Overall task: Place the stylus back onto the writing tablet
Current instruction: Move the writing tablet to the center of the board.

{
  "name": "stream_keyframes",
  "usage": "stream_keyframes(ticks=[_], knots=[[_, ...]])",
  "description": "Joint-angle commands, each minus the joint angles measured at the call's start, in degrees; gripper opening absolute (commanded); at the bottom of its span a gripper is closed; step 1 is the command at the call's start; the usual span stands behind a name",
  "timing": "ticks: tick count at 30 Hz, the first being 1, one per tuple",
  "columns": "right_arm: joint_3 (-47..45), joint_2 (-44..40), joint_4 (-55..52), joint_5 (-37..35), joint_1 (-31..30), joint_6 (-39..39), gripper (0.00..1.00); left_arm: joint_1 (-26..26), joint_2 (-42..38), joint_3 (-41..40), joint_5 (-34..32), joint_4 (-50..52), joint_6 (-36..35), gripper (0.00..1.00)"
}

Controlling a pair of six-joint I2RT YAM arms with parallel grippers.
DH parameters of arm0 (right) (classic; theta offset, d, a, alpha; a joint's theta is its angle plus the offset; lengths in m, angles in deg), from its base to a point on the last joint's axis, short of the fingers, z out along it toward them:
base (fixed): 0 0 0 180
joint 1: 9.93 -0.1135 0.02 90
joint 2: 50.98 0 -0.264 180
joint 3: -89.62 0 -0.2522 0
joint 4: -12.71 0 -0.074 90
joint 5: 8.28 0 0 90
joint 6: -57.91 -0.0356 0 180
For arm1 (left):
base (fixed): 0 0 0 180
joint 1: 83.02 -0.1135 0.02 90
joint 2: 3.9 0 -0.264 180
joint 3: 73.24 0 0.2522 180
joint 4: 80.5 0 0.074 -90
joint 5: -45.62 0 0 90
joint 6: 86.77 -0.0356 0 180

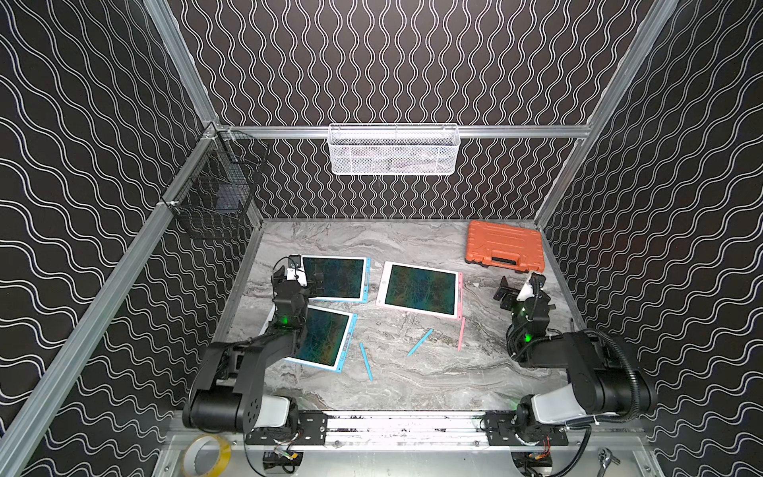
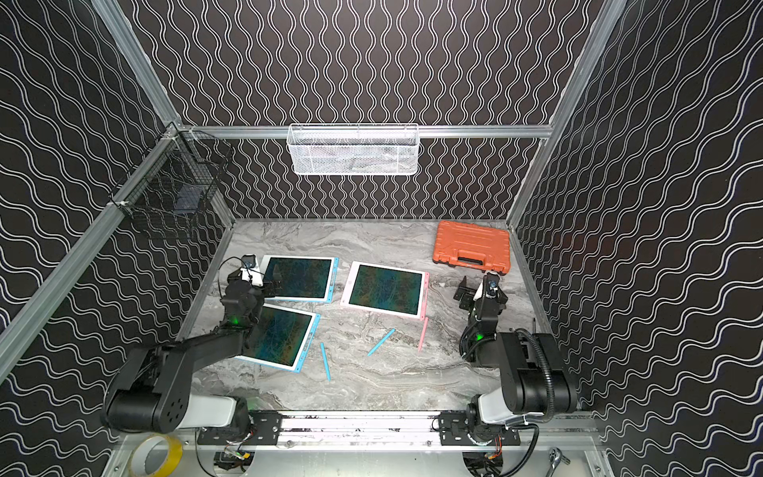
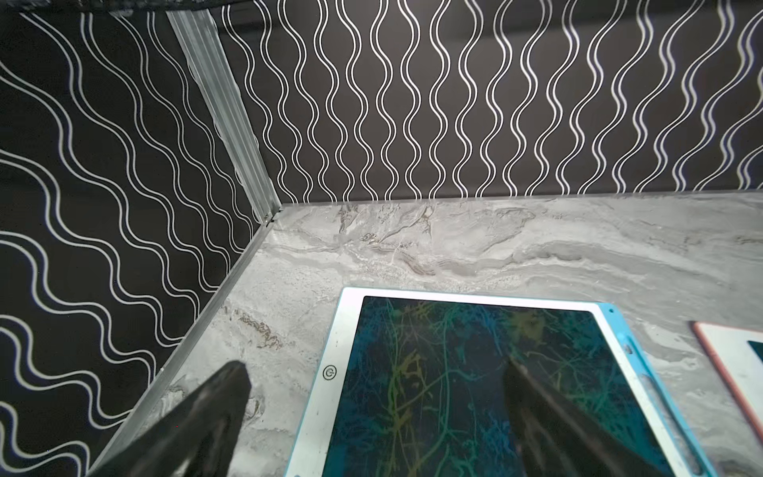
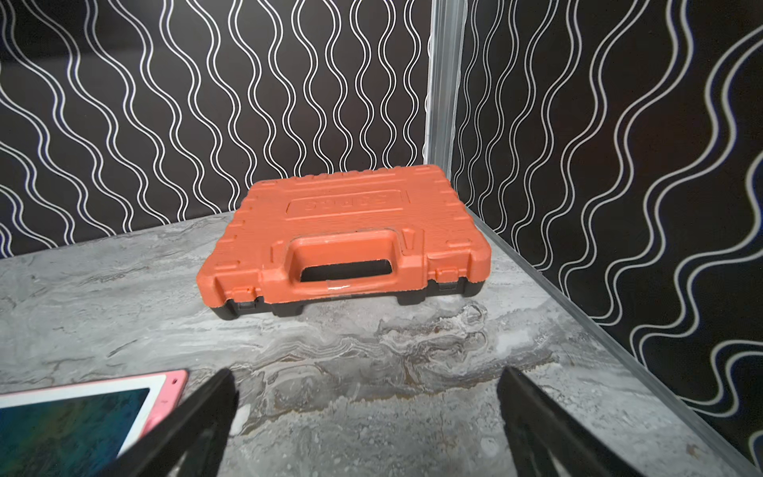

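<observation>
Both hands hung released and empty: the left hand (image 3: pixel 371 380) above the far blue tablet (image 1: pixel 336 277), the right hand (image 4: pixel 367 384) over bare bench (image 1: pixel 413 392) near the orange case (image 1: pixel 503 247). The pink stylus (image 1: pixel 461 333) lay just off the near right corner of the pink tablet (image 1: pixel 421 289), with the middle blue stylus (image 1: pixel 420 342) and the left blue stylus (image 1: pixel 366 361) to its left. Thin and flat on the bench, any could skid or roll from a pinch.

Wavy black walls (image 1: pixel 413 62), marbled grey tabletop (image 1: pixel 413 384)
</observation>
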Motion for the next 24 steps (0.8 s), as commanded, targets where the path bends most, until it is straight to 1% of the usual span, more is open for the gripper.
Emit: stream_keyframes(ticks=[1,3,5,7,8,12,13,16,18,21,23,24], knots=[[1.93,-3.55,-6.02,-0.57,-0.23,0.53,1.0,-0.07,-2.52,1.13,1.06,7.07,0.46,0.99],[3.56,-5.65,-10.65,-0.63,-0.85,0.99,1.0,-0.07,-3.61,2.05,1.06,9.44,0.47,0.99],[5.13,-7.49,-15.14,-2.68,-1.66,0.39,1.0,-0.07,-5.45,3.61,0.81,13.61,0.9,0.99],[7.8,-9.58,-22.21,-5.92,-2.61,-1.43,1.0,-0.07,-8.46,5.79,1.41,19.69,2.72,0.99],[9.46,-10.46,-26.32,-7.74,-2.96,-3.71,1.0,-0.07,-9.63,7.21,1.65,23.77,3.6,0.99],[20.03,-12.27,-50.35,-12.77,-4.31,-16.9,1.0,-0.07,-14.04,13.26,5.14,39.5,10.43,0.99],[23.06,-12.24,-56.7,-12.08,-4.35,-20.04,1.0,-0.07,-15.06,15.02,5.98,44.5,12.79,0.99],[32.19,-10.66,-73.1,-5.44,-4.9,-23.3,1.0,-0.34,-16.35,19.6,6.98,56.17,18.9,0.99],[36.35,-9.53,-81.35,-3.71,-6.7,-25.34,1.0,-1.94,-16.34,21.31,10.54,61.28,22.56,0.99],[38.83,-9.48,-86.68,2.97,-9.63,-27.16,1.0,-5.39,-15.53,22.99,16.43,66.68,26.98,0.99],[40.25,-9.64,-89.19,5.37,-13.29,-28.08,1.0,-8.98,-12.6,25.49,20.15,72.0,27.19,0.99],[41.47,-9.48,-91.38,5.94,-15.5,-29.31,1.0,-11.17,-10.39,26.9,23.02,74.35,26.95,0.99]])
